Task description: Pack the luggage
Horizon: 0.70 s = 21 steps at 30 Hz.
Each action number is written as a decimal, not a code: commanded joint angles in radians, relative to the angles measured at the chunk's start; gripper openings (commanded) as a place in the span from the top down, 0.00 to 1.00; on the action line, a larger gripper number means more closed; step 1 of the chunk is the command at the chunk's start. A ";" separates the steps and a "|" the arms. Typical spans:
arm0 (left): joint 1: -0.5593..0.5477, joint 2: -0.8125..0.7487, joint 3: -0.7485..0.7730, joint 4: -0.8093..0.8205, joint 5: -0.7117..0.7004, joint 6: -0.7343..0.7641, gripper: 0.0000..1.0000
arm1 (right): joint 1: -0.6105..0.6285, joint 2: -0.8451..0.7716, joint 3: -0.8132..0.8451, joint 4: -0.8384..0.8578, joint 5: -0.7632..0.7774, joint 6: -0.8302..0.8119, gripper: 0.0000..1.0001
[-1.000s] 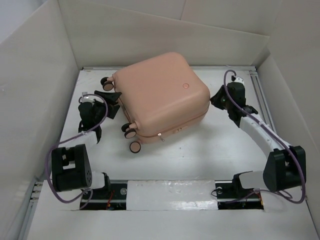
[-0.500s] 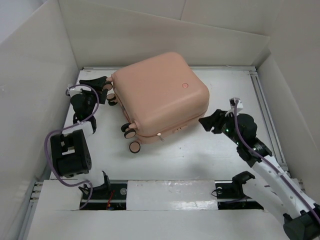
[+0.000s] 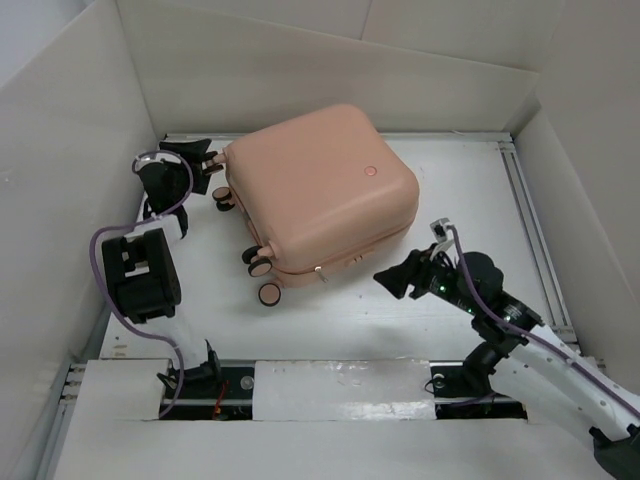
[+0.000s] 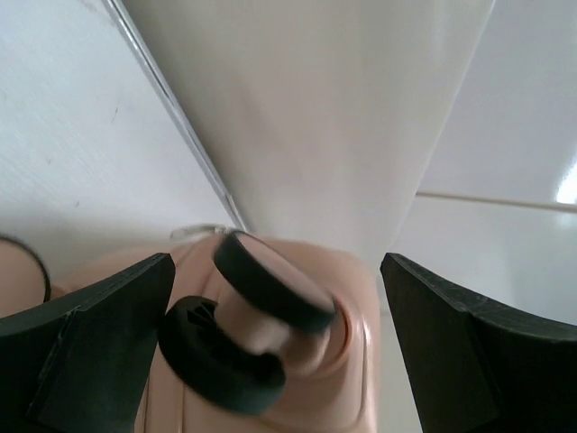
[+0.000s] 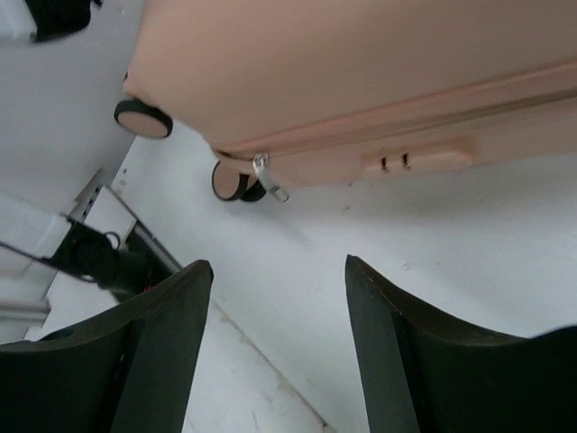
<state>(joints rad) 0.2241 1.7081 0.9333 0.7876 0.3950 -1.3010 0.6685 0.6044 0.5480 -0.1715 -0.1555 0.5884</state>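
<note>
White tabletop (image 3: 460,190), tall white panel walls (image 3: 300,70) on 3 sides, even light

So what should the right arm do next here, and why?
Probably advance the right end effector toward the zipper pull: its jaws are open and empty, the luggage lies closed, and the pull hangs just ahead by the wheeled corner.

On the table (image 3: 450,180), luggage (image 3: 320,190) centre-rear, left gripper (image 3: 203,168) at its left end — right gripper (image 3: 396,275) before it, apart
</note>
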 commanded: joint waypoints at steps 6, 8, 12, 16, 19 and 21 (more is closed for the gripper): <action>0.001 0.099 0.138 0.108 0.042 0.043 0.21 | 0.222 0.204 -0.088 0.303 -0.003 0.060 0.36; 0.001 0.110 0.104 0.182 0.051 0.002 0.27 | 0.256 0.294 -0.066 0.339 0.016 0.051 0.37; -0.017 0.119 0.044 0.335 0.088 -0.034 0.33 | 0.327 0.429 0.004 0.362 0.074 0.030 0.38; -0.017 0.128 0.000 0.424 0.123 -0.073 0.80 | 0.372 0.480 0.035 0.401 0.142 0.030 0.33; -0.017 0.107 -0.054 0.424 0.133 -0.073 1.00 | 0.372 0.480 0.035 0.411 0.178 0.042 0.28; -0.017 0.075 -0.103 0.443 0.133 -0.083 1.00 | 0.372 0.489 0.035 0.411 0.217 0.042 0.27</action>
<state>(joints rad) 0.2493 1.8465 0.8959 1.1236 0.3851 -1.3609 1.0355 1.0912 0.5407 0.1513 -0.0227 0.6296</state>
